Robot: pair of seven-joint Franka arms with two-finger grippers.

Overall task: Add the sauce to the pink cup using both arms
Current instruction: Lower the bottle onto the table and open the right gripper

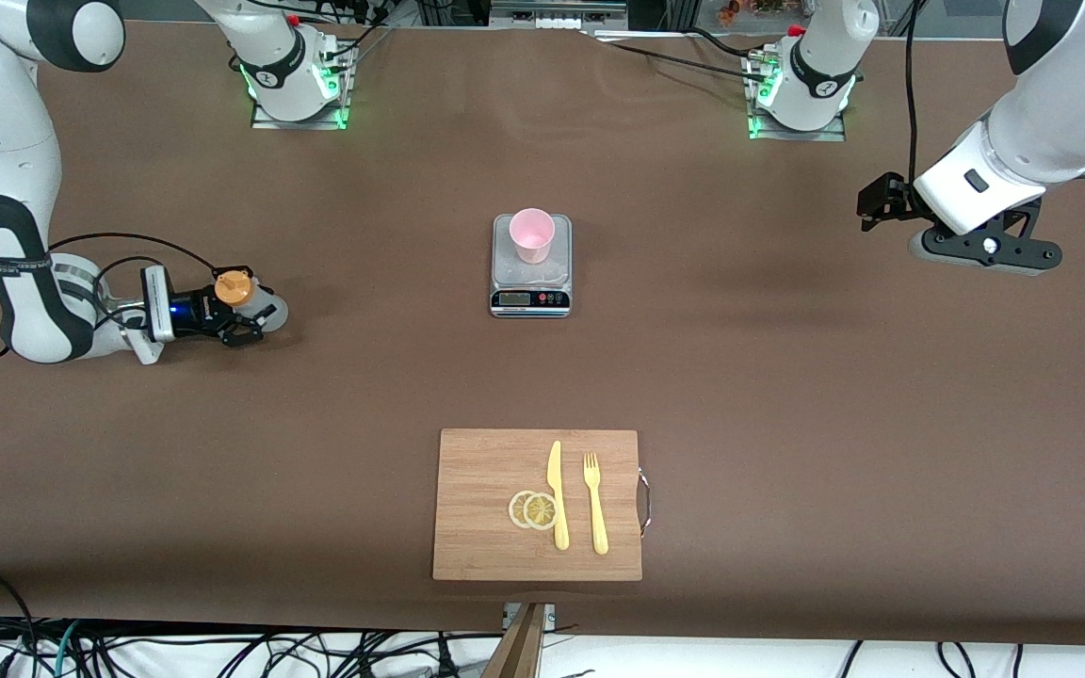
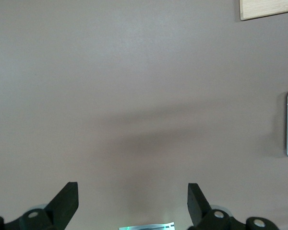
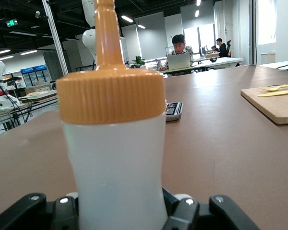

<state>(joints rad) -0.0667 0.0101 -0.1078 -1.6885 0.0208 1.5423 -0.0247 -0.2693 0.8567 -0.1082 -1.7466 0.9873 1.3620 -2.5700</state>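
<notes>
The right tool (image 1: pixel 243 320) grips the sauce (image 1: pixel 243 298) upright on the surface (image 1: pixel 787 377). The left tool (image 1: pixel 867 209) hangs open, waiting, over the surface's left arm end.

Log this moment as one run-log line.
right gripper: shut on sauce bottle, at table level | left gripper: open, waiting above bare table | pink cup: upright on scale
</notes>
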